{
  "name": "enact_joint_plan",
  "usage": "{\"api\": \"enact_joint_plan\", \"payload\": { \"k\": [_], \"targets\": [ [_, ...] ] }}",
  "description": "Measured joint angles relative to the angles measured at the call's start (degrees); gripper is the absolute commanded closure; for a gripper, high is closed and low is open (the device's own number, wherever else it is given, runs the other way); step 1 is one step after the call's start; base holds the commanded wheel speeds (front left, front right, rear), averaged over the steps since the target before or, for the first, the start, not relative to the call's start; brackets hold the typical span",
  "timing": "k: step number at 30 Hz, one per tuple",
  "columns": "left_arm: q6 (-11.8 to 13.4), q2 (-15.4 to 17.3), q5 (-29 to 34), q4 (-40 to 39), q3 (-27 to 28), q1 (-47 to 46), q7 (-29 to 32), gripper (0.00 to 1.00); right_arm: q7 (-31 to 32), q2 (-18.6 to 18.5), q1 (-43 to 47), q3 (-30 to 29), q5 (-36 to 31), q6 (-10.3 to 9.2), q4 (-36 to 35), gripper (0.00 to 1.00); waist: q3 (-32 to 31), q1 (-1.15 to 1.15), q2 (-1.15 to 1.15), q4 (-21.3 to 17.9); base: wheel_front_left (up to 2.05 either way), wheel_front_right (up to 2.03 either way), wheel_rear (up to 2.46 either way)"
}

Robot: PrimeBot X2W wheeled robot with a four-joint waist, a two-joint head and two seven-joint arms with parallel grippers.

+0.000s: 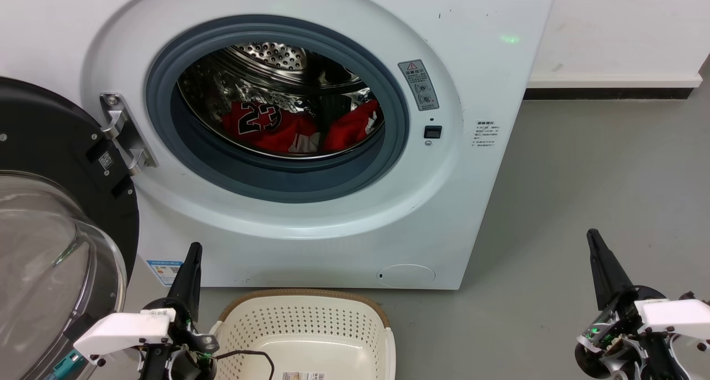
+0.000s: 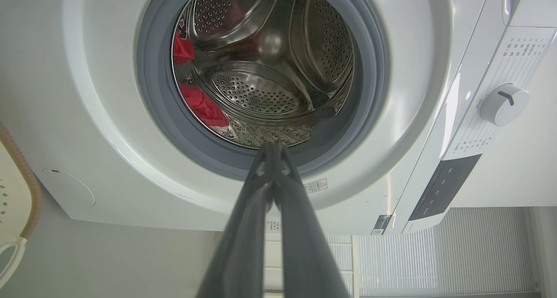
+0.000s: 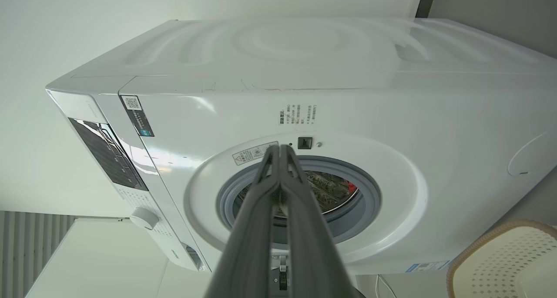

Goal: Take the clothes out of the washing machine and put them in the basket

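The white washing machine (image 1: 488,64) stands ahead with its door (image 1: 50,213) swung open to the left. Red clothes (image 1: 277,127) lie in the steel drum, one showing a black "23"; red cloth (image 2: 202,106) also shows in the left wrist view. The cream basket (image 1: 310,335) with a brown rim sits on the floor below the porthole. My left gripper (image 1: 194,249) is shut and empty, low beside the basket's left edge. My right gripper (image 1: 592,237) is shut and empty, over the floor right of the machine.
Grey floor (image 1: 582,191) stretches to the right of the machine, ending at a white wall with a dark skirting (image 1: 610,93). The open door's glass bowl (image 1: 44,269) bulges at the lower left, close to my left arm. A black cable (image 1: 249,355) hangs over the basket.
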Motion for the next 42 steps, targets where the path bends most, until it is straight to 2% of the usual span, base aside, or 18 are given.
{"api": "enact_joint_plan", "payload": {
  "k": [42],
  "targets": [
    [0.0,0.0,0.0,0.0,0.0,0.0,0.0,1.0,0.0,0.0,0.0,0.0,0.0,0.0,0.0,1.0,0.0,0.0,0.0,0.0,0.0,0.0,0.0]
  ]
}}
